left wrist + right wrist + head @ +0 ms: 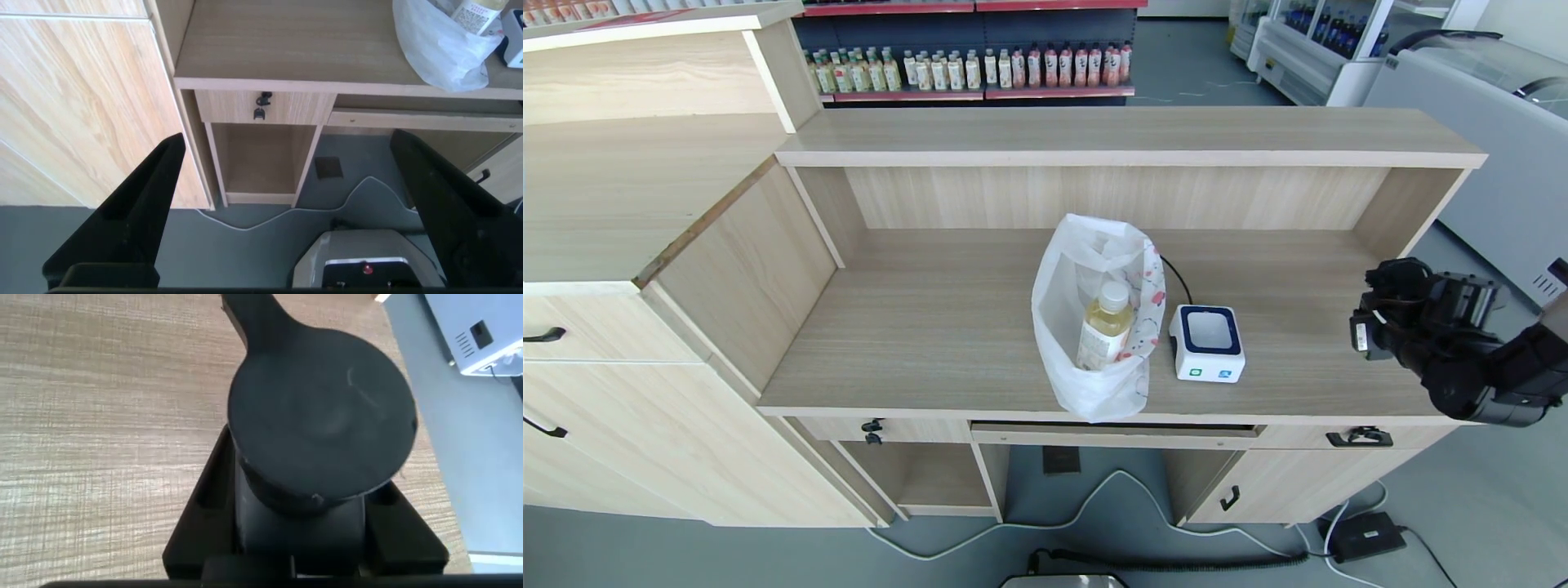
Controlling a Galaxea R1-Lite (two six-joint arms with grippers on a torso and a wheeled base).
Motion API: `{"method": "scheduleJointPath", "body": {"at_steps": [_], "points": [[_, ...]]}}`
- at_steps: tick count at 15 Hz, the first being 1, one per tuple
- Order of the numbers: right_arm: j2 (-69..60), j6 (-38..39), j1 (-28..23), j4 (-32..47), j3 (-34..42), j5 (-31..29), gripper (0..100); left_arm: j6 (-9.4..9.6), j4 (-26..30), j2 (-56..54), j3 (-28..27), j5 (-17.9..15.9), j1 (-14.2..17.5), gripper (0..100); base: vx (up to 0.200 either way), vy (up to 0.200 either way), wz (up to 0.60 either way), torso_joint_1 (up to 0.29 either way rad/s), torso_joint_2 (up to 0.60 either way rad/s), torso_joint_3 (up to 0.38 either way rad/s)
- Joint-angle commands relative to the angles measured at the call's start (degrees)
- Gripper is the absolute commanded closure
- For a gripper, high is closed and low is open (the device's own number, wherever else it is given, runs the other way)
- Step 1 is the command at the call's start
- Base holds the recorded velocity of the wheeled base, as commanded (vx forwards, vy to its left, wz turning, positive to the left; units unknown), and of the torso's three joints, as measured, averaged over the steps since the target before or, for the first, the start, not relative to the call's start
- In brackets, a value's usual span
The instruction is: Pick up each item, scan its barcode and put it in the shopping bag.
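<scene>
Where counter (915,327) holds shopping bag (1058,327), drink shelves (972,69) stand behind.

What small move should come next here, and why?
Probably lift the black item held in the right gripper at the counter's right end. The drink bottle, the other item I can see, already stands inside the shopping bag beside the scanner, and the left gripper hangs open below counter level.

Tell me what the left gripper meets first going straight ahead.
Probably the open cubby under the keyed drawer; the left gripper points at it and nothing shows in between, though depth is unclear.
</scene>
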Motion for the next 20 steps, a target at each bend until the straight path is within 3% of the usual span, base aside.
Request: {"method": "scheduleJointPath", "body": {"at_steps": [1,2,3,4,5,7,8,9,11,14,20], "points": [[-21.9,-7.9,-0.5,-0.4,17.1,0.0,100,-0.01,0.1,0.0,0.0,0.0,0.0,0,0.0,0.0,0.0,0.0,0.0,0.0],[-30.6,-14.3,-0.6,-0.5,24.0,0.2,100,-0.01,0.1,0.0,0.0,0.0,0.0,0,0.0,0.0,0.0,0.0,0.0,0.0],[-31.8,-15.3,-0.5,-0.5,24.8,0.2,100,-0.01,0.0,0.0,0.0,0.0,0.0,0,0.0,0.0,0.0,0.0,0.0,0.0],[-42.1,-25.2,1.9,0.2,31.2,1.7,100,-0.01,0.0,0.0,0.0,0.0,0.0,0,0.0,0.0,0.0,0.0,0.0,0.0],[-50.1,-38.4,7.6,1.2,34.2,9.1,100,-0.01,0.0,0.0,0.0,0.0,0.0,0,0.0,0.0,0.0,0.0,0.0,0.0],[-54.1,-56.0,13.2,1.3,33.0,25.9,100,-0.01,0.0,0.0,0.0,0.0,0.0,0,0.0,0.0,0.0,0.0,0.0,0.0],[-54.3,-59.9,14.4,1.4,33.1,29.9,100,-0.01,0.1,0.0,0.0,0.0,0.0,0,0.0,0.0,0.0,0.0,0.0,0.0],[-54.1,-71.7,19.5,3.0,33.2,36.0,100,-0.01,0.0,0.0,0.0,0.0,0.0,0,0.0,0.0,0.0,0.0,0.0,0.0],[-53.1,-88.3,28.0,7.4,33.0,40.5,100,-0.01,0.1,0.0,0.1,0.0,0.0,0,0.0,0.0,0.0,0.0,0.0,0.0],[-51.0,-111.6,34.4,7.5,33.2,44.1,100,-0.01,0.0,0.0,0.0,0.0,0.0,0,0.0,0.0,0.0,0.0,0.0,0.0],[-49.8,-126.1,51.1,1.5,33.5,47.1,100,-0.01,0.0,0.0,0.0,0.0,0.0,0,0.0,0.0,0.0,0.0,0.0,0.0]]}}
